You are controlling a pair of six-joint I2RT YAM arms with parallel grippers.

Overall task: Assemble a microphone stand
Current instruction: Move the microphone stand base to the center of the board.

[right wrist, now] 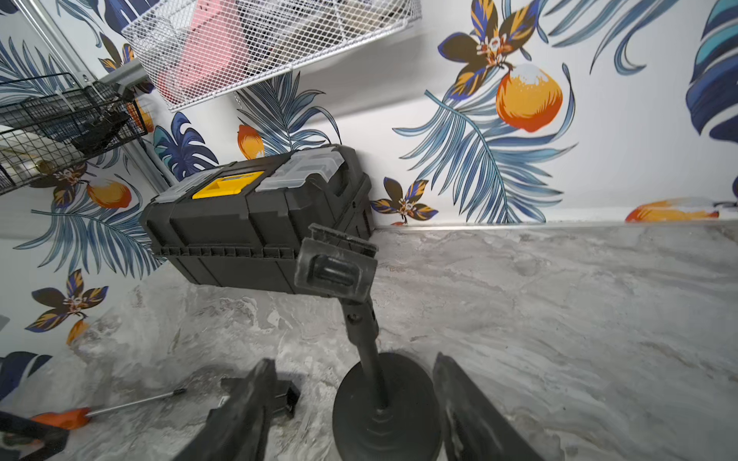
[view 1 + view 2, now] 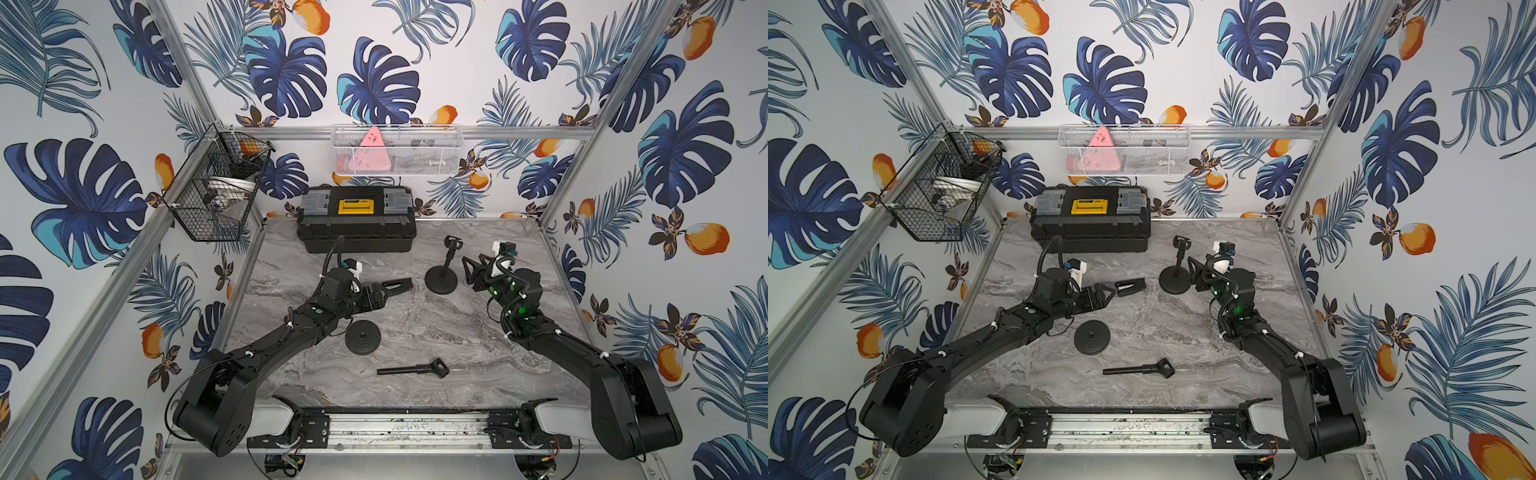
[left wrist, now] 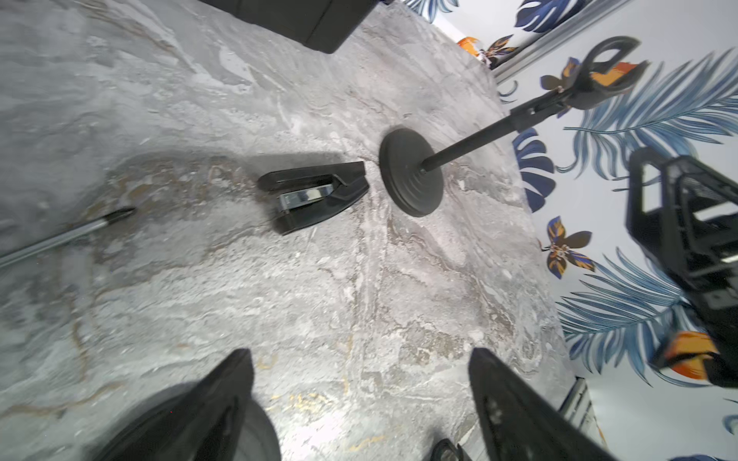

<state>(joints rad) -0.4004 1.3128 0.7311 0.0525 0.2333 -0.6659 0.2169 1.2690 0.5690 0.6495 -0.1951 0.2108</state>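
Observation:
An assembled black stand [image 2: 441, 281] is upright at the back right of the table, its pole ending in a clip [image 2: 453, 242]. A loose round base [image 2: 363, 336] lies mid-table. A loose pole with a clip [image 2: 415, 368] lies flat nearer the front. My right gripper [image 1: 353, 363] is open just right of the upright stand [image 1: 385, 403], its fingers near the pole without touching. My left gripper [image 3: 359, 353] is open and holds nothing. It points at a black stapler-like piece [image 3: 315, 195] lying a short way ahead.
A black toolbox [image 2: 356, 218] stands against the back wall. Above it hangs a white wire basket [image 2: 397, 149], and a black wire basket [image 2: 216, 191] hangs at the back left. An orange-handled screwdriver [image 1: 60, 417] lies on the marble table [image 2: 457, 345] near the left arm.

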